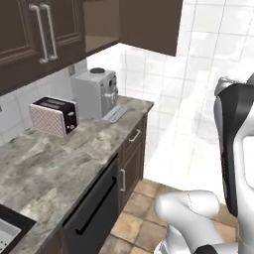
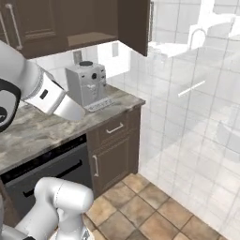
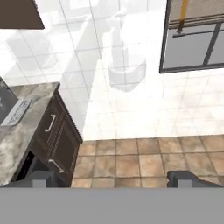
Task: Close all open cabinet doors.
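Note:
An upper cabinet door (image 1: 149, 25) of dark brown wood stands swung out from the wall cabinets, above the counter's end. In the right base view this open door (image 2: 133, 23) shows nearly edge-on beside the bare shelf space (image 2: 91, 21). Its lower corner (image 3: 19, 13) sits at the top left of the hand view. To its left, two upper doors (image 1: 30, 34) with long silver handles lie flush and shut. The lower cabinet door (image 1: 131, 171) under the counter is shut too. My gripper (image 3: 113, 178) is open, fingertips (image 3: 39, 177) wide apart over the tiled floor, holding nothing and well away from the open door.
A toaster (image 1: 54, 116) and a grey coffee machine (image 1: 96, 92) stand on the marble counter (image 1: 49, 168). A dishwasher (image 1: 94, 208) sits below it, with a sink corner (image 1: 10, 230) at the lower left. White tiled wall and brown tiled floor (image 2: 154, 206) lie to the right.

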You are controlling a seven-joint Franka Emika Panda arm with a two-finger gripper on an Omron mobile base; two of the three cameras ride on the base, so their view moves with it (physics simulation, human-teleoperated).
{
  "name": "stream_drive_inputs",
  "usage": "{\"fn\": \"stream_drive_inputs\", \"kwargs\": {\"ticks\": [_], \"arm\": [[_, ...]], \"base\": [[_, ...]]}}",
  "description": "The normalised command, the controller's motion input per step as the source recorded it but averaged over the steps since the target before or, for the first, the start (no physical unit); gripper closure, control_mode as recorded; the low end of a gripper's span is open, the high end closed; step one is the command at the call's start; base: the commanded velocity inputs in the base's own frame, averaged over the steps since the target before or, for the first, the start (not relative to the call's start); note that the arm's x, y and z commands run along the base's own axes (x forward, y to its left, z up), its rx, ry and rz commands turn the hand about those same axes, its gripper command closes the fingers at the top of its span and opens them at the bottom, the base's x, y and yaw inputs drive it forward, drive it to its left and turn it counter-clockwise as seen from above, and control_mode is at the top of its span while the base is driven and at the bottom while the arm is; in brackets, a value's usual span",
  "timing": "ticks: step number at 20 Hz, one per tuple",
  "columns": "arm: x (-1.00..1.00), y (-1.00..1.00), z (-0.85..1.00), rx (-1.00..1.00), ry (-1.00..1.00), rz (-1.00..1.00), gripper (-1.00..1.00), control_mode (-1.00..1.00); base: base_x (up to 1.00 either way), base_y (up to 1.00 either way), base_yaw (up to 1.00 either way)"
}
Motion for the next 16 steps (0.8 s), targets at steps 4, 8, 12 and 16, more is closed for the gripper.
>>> {"fn": "stream_drive_inputs", "kwargs": {"ticks": [4, 8, 12, 16], "arm": [[0.0, 0.0, 0.0, 0.0, 0.0, 0.0, -1.0, 1.0], [0.0, 0.0, 0.0, 0.0, 0.0, 0.0, -1.0, 1.0], [0.0, 0.0, 0.0, 0.0, 0.0, 0.0, -1.0, 1.0], [0.0, 0.0, 0.0, 0.0, 0.0, 0.0, -1.0, 1.0]], "base": [[0.23, -0.78, 0.28], [0.0, -0.95, 0.26], [0.0, -0.74, 0.4], [0.0, -0.58, 0.52]]}}
